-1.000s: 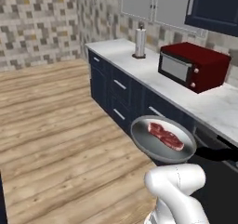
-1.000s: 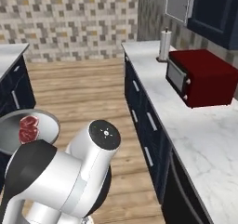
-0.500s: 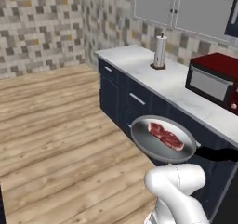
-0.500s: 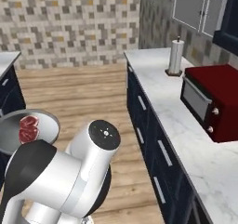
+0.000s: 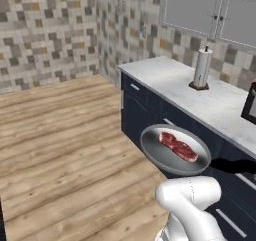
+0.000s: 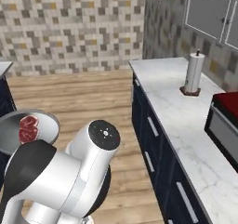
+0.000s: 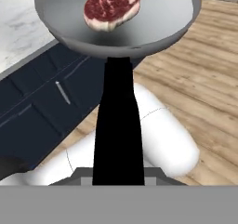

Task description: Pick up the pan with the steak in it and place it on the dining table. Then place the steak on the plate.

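Carrying the pan [image 5: 174, 149] level above the wooden floor [image 5: 60, 135], the hand is closed on its black handle [image 7: 117, 125], so that the steak [image 5: 178, 146] is kept inside, near the pan's middle. The grip is seen closely in the hand view. The bench [image 6: 186, 111] with the paper towel holder [image 6: 193, 73] is shown in the base views.

Pan [image 6: 39, 125] at far left, grey, held above the wood floor [image 6: 93, 93], partly hidden behind the arm's dark elbow. Steak [image 6: 29, 128] lies in it, left of centre. Marble counter [image 6: 186, 125] runs along the right; paper towel roll [image 6: 194, 73] upright on it, red microwave [image 6: 225, 118] nearer.
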